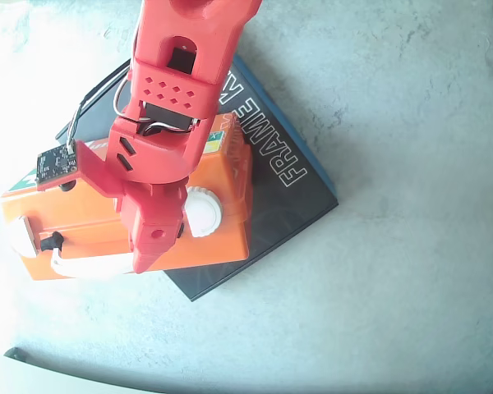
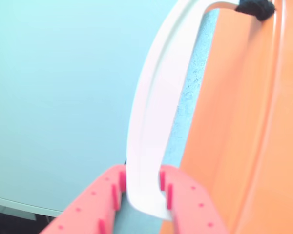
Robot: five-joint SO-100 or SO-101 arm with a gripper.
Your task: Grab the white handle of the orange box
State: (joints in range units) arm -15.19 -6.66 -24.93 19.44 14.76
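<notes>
The orange box (image 1: pixel 82 215) lies on a flat black box. Its white handle (image 1: pixel 86 264) runs along the box's near edge, from a black pivot (image 1: pixel 51 241) toward my red gripper (image 1: pixel 145 261). In the wrist view the handle (image 2: pixel 156 97) is a long curved white bar standing off the orange box wall (image 2: pixel 244 122), with a black pivot (image 2: pixel 256 9) at the top. My gripper (image 2: pixel 142 187) has one finger on each side of the bar, pressed against it. The gripper is shut on the handle.
A round white latch (image 1: pixel 204 211) sits on the box just right of my gripper. The black "FRAME KIT" box (image 1: pixel 287 180) sticks out to the right under the orange box. Grey table (image 1: pixel 394 287) surrounds them; a pale edge (image 1: pixel 66 379) runs along the bottom left.
</notes>
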